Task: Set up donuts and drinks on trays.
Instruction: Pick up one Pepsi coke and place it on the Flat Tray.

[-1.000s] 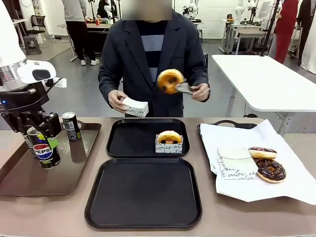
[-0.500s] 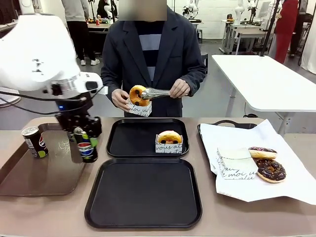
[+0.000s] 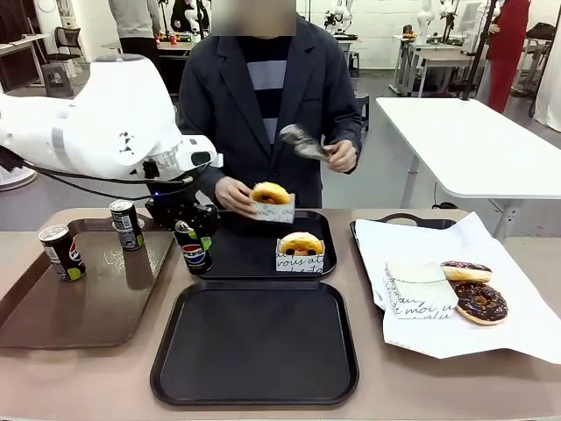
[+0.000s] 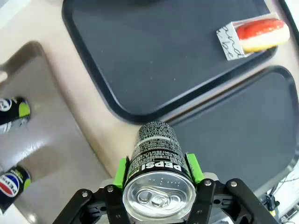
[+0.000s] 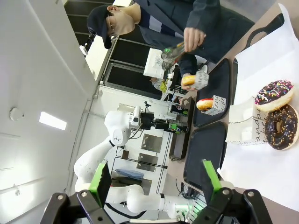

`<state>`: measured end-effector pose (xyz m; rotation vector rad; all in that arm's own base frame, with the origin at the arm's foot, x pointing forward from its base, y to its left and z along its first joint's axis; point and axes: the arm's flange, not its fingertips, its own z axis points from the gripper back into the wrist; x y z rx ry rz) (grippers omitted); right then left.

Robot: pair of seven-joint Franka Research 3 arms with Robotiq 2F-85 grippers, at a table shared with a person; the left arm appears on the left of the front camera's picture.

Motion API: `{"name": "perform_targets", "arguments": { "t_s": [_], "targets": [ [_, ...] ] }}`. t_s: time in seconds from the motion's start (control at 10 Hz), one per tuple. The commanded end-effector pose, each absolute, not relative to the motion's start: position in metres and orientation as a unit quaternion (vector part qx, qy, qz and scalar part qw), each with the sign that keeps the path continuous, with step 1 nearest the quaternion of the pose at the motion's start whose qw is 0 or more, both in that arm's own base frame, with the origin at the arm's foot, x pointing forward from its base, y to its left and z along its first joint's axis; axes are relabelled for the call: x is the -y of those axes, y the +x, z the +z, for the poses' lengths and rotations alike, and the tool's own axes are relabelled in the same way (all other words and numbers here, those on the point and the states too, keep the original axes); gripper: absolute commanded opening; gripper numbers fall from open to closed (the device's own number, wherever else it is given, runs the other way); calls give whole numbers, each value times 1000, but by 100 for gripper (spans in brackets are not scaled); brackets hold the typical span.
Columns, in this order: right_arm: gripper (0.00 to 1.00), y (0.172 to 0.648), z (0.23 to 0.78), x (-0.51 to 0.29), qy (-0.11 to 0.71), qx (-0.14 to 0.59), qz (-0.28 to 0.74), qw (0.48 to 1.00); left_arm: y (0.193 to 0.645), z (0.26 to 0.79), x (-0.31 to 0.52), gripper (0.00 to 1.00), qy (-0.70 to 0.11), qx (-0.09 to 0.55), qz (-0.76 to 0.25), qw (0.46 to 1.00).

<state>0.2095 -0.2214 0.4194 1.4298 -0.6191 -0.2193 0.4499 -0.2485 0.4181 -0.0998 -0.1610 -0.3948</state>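
A Pepsi can [image 3: 195,254] is clamped upright by the left gripper [image 3: 195,240] over the near left corner of the far black tray [image 3: 241,246], apparently so that a drink can be set beside the boxed yellow-glazed donut [image 3: 301,242] lying there; contact with the tray cannot be judged. The can is seen as slim and black, with a red-white-blue logo and silver top, and the right gripper [image 5: 153,179] is spread wide, with nothing held.
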Motion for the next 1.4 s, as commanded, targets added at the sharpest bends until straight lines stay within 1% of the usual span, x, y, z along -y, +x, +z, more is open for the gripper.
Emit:
{"name": "perform_targets", "arguments": {
  "t_s": [0.0, 0.1, 0.2, 0.3, 0.4, 0.6, 0.7, 1.3],
  "targets": [
    [100, 212, 421, 222, 647, 291, -95, 698, 435, 428, 247, 58, -42, 68, -205, 975],
    [100, 212, 421, 222, 647, 291, -95, 698, 404, 447, 231, 58, -23, 29, -207, 978],
    [100, 212, 421, 222, 647, 291, -95, 698, 366, 471, 207, 58, -22, 1, -241, 970],
    [100, 212, 421, 222, 647, 291, -95, 698, 333, 489, 181, 58, -15, 4, -270, 963],
    [100, 212, 421, 222, 647, 291, -95, 698, 316, 496, 162, 58, -11, 11, -266, 964],
    [100, 212, 421, 222, 647, 291, -95, 698, 313, 497, 137, 58, -21, 16, -205, 978],
    [100, 212, 421, 222, 647, 291, -95, 698, 315, 492, 165, 58, -12, -5, -246, 969],
    [100, 212, 421, 222, 647, 291, -95, 698, 315, 492, 165, 58, -12, -5, -246, 969]
  ]
}}
